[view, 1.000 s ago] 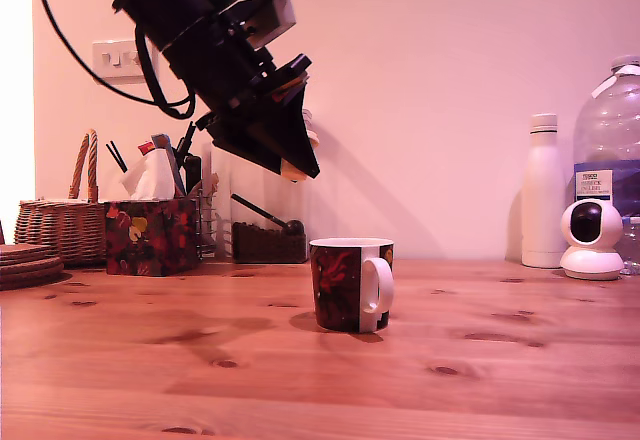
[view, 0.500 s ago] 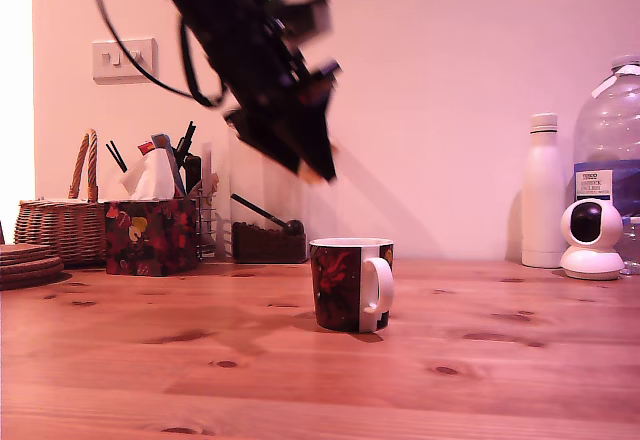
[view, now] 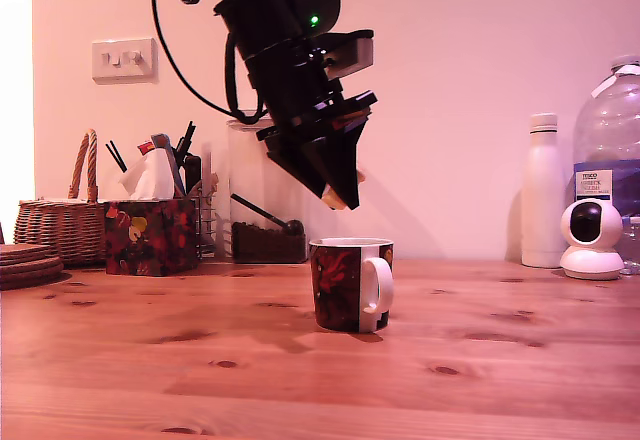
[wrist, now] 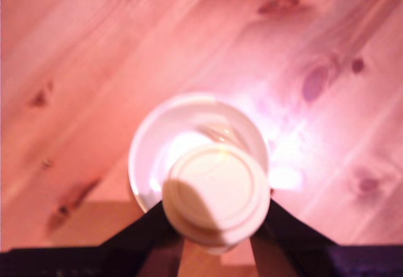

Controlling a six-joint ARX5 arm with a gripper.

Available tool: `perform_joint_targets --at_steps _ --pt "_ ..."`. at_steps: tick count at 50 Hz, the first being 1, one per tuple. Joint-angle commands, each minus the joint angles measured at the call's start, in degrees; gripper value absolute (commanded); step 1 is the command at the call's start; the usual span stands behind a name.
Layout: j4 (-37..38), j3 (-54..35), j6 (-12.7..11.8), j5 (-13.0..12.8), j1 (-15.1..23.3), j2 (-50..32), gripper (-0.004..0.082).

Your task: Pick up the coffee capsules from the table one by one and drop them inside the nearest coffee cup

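Capsule (view: 336, 198) over cup (view: 351, 284), knotty table (view: 300, 380)

Pale, round coffee capsule (wrist: 216, 194) clamped between the two dark fingers (wrist: 154, 226) of the tool (wrist: 216, 236), held directly above the white open mouth of the coffee cup (wrist: 151, 151), which stands on the knotted reddish-brown wooden bench (wrist: 82, 56) below the tool.

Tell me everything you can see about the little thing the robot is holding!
The coffee capsule is small, round and pale cream, with a flat circular face ringed by a raised rim; it looks like plastic. The pincer grips it between dark fingers at its tip. It hangs in the air above the open coffee cup, touching nothing else.
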Motion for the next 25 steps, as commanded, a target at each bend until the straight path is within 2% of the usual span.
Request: perform_joint_targets --at_steps 1,25 --pt "-0.46 0.17 0.61 -0.04 -0.50 3.23 0.0177" --pt "-2.38 0.81 0.92 -0.20 -1.44 4.42 0.0178"
